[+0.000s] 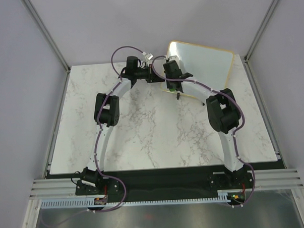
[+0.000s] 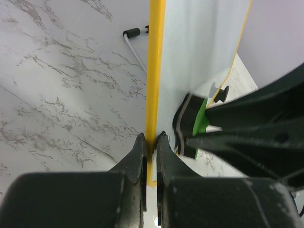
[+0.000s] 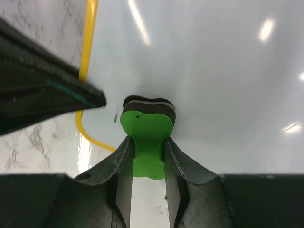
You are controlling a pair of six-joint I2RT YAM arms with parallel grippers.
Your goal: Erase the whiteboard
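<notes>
Past the marble table (image 1: 158,139), toward its far right: left gripper (image 2: 151,142) pinched narrow on the side edge of the whiteboard (image 1: 205,66), steadying it as it stands tilted. Right gripper (image 3: 147,147) clamped on the green eraser (image 3: 145,126), felt pad flat against the glossy face. Press evenly, sweep in overlapping strokes away from the held edge, brace firmly against tipping. Small dark mark visible just left of the pad.

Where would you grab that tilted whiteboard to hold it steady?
By its thin frame edge, coming in edge-on from the left side: the whiteboard is a flat, tilted-up sheet, so narrow jaws only fit across its rim, as the left gripper does.
</notes>
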